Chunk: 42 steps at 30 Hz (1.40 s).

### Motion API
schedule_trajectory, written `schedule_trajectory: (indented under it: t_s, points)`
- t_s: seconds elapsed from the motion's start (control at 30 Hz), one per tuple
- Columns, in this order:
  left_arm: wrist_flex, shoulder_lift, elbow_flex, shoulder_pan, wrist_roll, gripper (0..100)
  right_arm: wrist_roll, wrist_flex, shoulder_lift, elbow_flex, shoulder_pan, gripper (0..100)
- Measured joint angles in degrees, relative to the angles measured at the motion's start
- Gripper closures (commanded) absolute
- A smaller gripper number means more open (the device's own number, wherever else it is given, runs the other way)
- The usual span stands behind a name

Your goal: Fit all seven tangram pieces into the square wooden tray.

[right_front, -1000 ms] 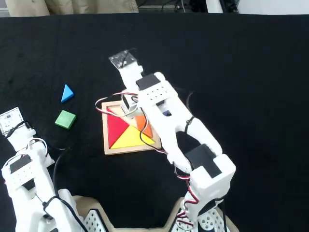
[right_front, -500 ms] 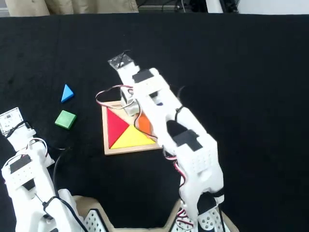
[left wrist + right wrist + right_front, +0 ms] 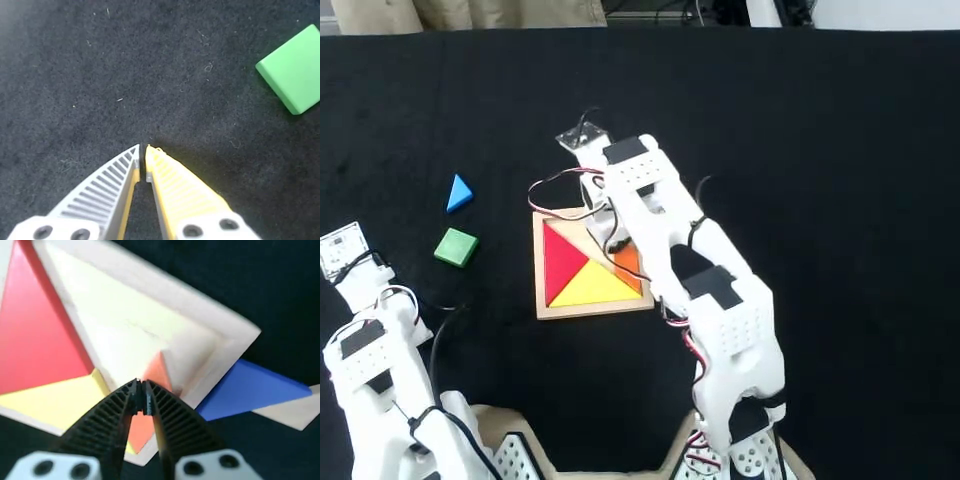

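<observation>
Nearest us, at lower left, the left gripper (image 3: 142, 149) hangs with ribbed fingers pressed together on nothing above the fuzzy black desk (image 3: 840, 150). Beyond it lie the green square (image 3: 455, 247) and the small blue triangle (image 3: 459, 192), well apart from the tray. At centre, the square wooden tray (image 3: 595, 312) holds the flat red triangle (image 3: 560, 262), yellow triangle (image 3: 595, 288) and orange piece (image 3: 628, 260), with pale floor left bare. In the last second the right arm has lowered its gripper. The right gripper (image 3: 140, 386), tips shut and empty, sits over the orange piece. A blue wedge (image 3: 245, 390) lies just outside the tray's corner. We judge 3 seated, with more to fetch.
</observation>
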Motion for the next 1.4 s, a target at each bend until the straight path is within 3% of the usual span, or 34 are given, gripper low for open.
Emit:
schedule_trajectory:
  t_s: [0.33,0.47,0.67,0.87,1.2,1.4]
  points:
    - [0.0,0.0,0.0,0.0,0.0,97,0.7,3.43,-9.14,3.78,-0.09,98.8]
    - [0.0,0.0,0.0,0.0,0.0,97,0.7,2.46,-19.08,7.21,5.19,98.8]
    - [0.0,0.0,0.0,0.0,0.0,97,-0.88,-11.96,-27.6,23.12,14.68,98.8]
    - [0.7,0.0,-1.76,0.97,0.0,97,-3.25,-30.07,-28.4,37.27,16.79,98.7]
    - [28.31,0.0,-27.69,13.27,-3.16,88,-3.34,-37.36,-28.4,39.74,18.29,98.7]
    - [30.86,0.0,-36.84,15.21,-10.11,87,-3.34,-37.36,-28.4,40.0,18.81,98.7]
